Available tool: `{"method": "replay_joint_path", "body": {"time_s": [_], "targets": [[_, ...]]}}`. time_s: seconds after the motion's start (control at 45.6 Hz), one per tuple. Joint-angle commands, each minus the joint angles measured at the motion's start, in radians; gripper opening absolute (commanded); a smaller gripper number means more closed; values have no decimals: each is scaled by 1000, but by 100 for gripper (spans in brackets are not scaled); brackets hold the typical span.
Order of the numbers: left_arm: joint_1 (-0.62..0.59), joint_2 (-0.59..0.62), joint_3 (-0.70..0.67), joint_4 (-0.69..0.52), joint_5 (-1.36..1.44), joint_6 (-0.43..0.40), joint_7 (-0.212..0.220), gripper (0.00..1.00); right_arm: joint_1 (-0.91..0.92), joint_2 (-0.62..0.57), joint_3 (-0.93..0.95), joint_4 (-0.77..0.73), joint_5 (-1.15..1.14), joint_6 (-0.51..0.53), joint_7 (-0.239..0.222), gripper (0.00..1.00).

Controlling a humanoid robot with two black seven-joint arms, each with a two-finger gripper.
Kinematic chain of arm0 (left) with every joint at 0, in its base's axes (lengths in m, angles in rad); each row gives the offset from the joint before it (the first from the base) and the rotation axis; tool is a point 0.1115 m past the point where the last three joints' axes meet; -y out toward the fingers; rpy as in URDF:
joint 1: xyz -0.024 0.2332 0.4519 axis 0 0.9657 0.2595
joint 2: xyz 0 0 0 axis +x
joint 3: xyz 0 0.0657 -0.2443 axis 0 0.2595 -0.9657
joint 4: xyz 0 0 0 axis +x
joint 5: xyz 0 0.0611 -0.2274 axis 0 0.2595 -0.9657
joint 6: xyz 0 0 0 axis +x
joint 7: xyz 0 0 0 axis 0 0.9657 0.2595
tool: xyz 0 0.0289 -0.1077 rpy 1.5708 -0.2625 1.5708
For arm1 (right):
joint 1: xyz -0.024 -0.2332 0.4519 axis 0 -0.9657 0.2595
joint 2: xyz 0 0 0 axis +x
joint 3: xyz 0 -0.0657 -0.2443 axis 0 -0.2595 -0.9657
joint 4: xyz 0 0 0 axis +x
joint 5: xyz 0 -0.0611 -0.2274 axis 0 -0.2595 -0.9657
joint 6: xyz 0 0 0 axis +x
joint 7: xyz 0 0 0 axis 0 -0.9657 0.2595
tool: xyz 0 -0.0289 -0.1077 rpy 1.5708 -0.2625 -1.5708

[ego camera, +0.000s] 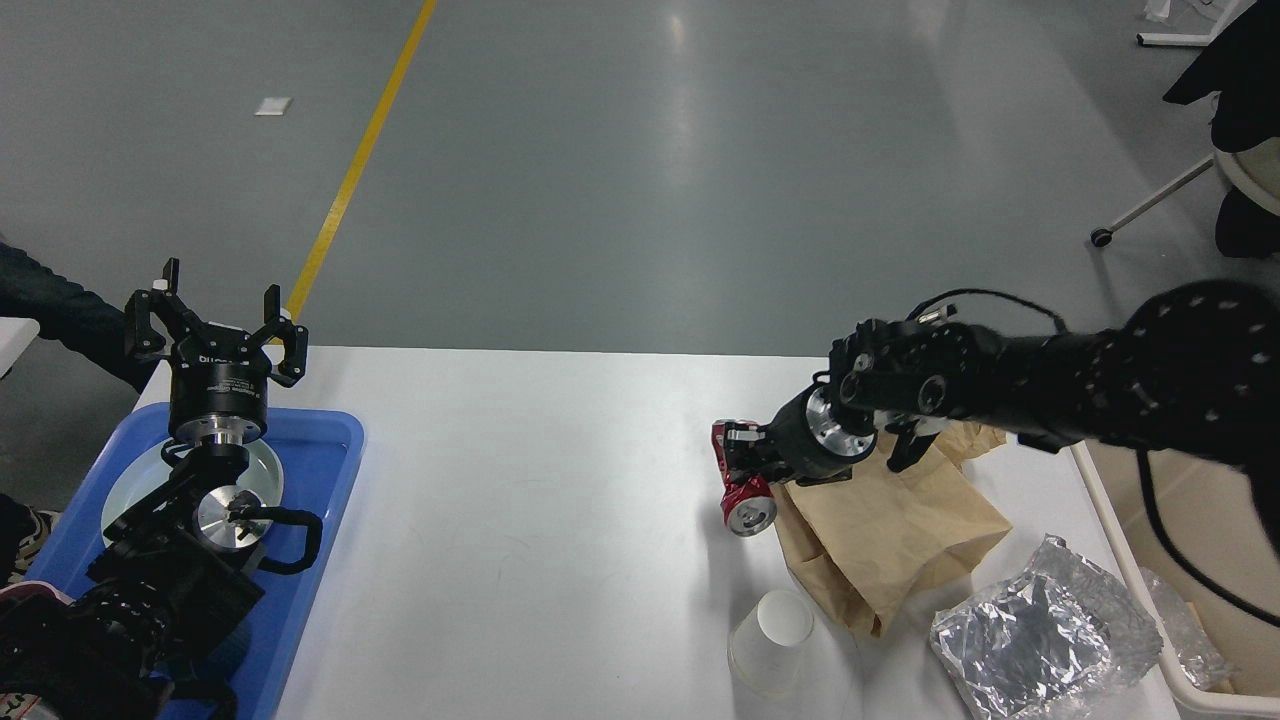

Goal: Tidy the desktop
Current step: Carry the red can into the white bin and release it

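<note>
The white desktop (540, 480) spans the view. My right gripper (738, 462) is shut on a crushed red can (742, 492) and holds it lifted above the desktop, next to a brown paper bag (890, 525). A clear plastic cup (770, 640) stands near the front edge. Crumpled foil (1040, 640) lies at the front right. My left gripper (215, 310) is open and empty, raised above the blue tray (320, 440) at the left.
A white plate (130, 490) lies in the blue tray under my left arm. A beige bin (1200, 560) stands off the desktop's right end, with clear wrap inside. Chair legs stand on the floor at the far right.
</note>
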Motion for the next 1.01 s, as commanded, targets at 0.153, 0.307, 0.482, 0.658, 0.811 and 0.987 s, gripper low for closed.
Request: {"method": "replay_joint_path", "body": {"time_s": [0.153, 0.307, 0.482, 0.658, 0.811, 0.987], "targets": [[0, 0, 0, 0, 0, 0, 0, 96, 264, -267, -3, -3, -4, 178, -1, 0], [0, 0, 0, 0, 0, 0, 0, 96, 317, -347, -42, -23, -33, 187, -1, 0], [0, 0, 0, 0, 0, 0, 0, 96, 205, -415, -116, -123, -50, 121, -1, 0], [0, 0, 0, 0, 0, 0, 0, 96, -71, -456, -106, -274, -50, -40, -1, 0], [0, 0, 0, 0, 0, 0, 0, 96, -269, -452, -102, -385, -44, -170, 0, 0], [0, 0, 0, 0, 0, 0, 0, 96, -435, -443, -92, -480, -44, -252, 2, 72]]}}
